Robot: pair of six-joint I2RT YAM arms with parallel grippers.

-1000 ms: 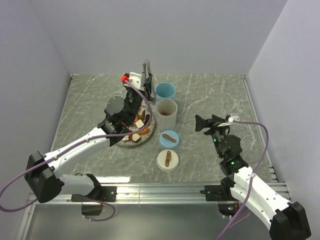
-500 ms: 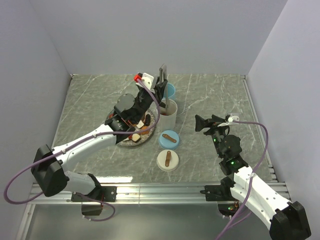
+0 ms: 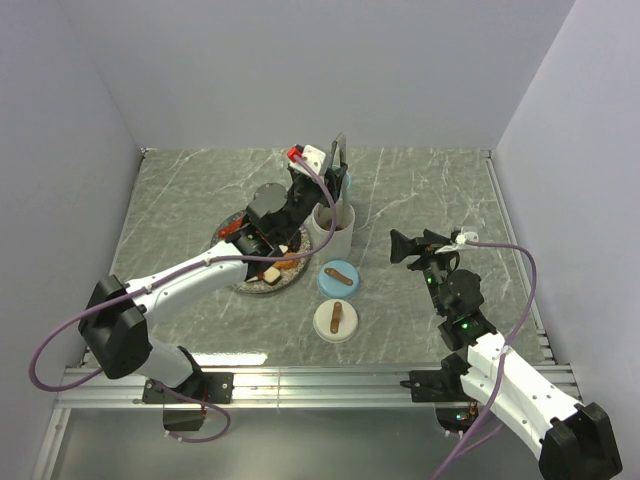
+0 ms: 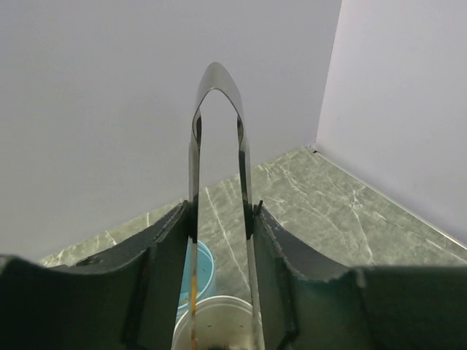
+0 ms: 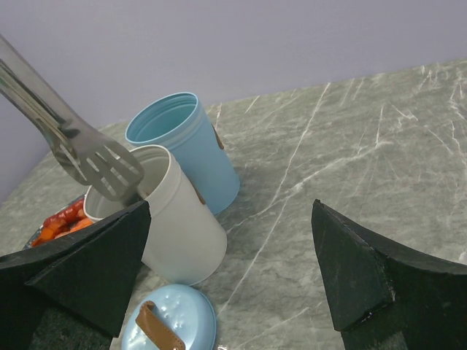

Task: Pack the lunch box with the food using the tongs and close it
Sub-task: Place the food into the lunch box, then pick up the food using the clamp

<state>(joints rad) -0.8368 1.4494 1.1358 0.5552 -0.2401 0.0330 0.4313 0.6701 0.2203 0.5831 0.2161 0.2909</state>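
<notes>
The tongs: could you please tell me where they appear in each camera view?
Top external: tongs upright, back centre, over the white cup.
Left wrist: tongs at centre, in the left gripper.
Right wrist: tongs upper left, tips at the cup's mouth.
Shared landmark: the white cup.

Pretty sure I'm driving this in a lab test cell: plain pale walls (image 3: 330, 70) boxing in a marble-look table (image 3: 430, 190), aluminium rail (image 3: 330, 380) along the front.
</notes>
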